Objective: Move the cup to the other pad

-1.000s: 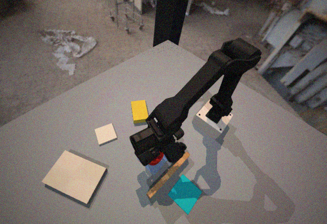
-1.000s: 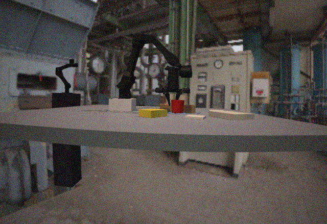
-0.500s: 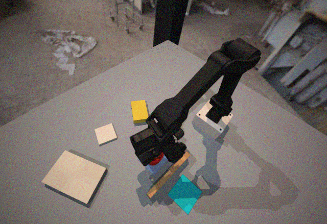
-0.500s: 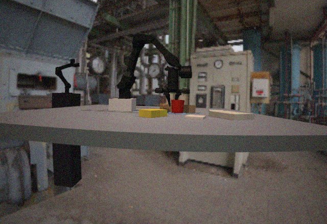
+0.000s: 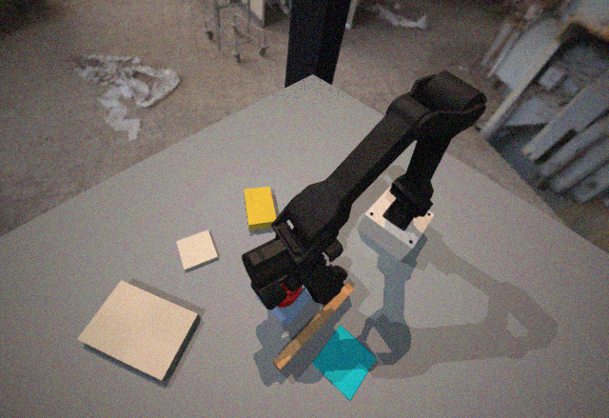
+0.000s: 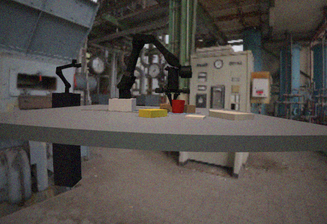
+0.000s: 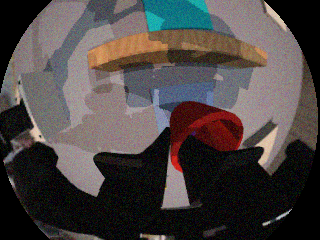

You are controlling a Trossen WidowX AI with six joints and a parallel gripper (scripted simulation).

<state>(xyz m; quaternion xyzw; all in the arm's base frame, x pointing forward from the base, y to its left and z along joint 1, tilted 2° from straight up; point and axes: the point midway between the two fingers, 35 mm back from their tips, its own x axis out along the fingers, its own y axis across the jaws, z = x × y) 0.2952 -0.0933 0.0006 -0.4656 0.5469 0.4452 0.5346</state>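
Red cup (image 6: 178, 106): stands upright on the pale blue pad (image 5: 295, 310), in the middle of the worktop (image 5: 491, 354), well away from its far corner. We read it as a thin-walled, rigid, smooth tumbler, slightly tapered with an open mouth. It is probably light in itself, with a loose load that will roll if it tips; we cannot make out the marbles inside. The end effector (image 7: 175, 150) comes down from above with its fingers drawn almost together, and in the wrist view they appear to nip the cup's wall at the rim, one finger inside and one outside. We judge this a narrow hold on a slick surface, so the cup may swing on it; a slow, level carry seems wise. Just beyond the cup lies a wooden bar (image 5: 314, 327), long, flat-faced and tan. Past it, toward the near edge, is the teal pad (image 5: 343, 359), a thin flat square, which we take as the target, so the cup likely must clear the bar. Further off are a matte yellow block (image 5: 259, 207), a small cream tile (image 5: 196, 248), and a large cream slab (image 5: 140, 327) toward the left edge.
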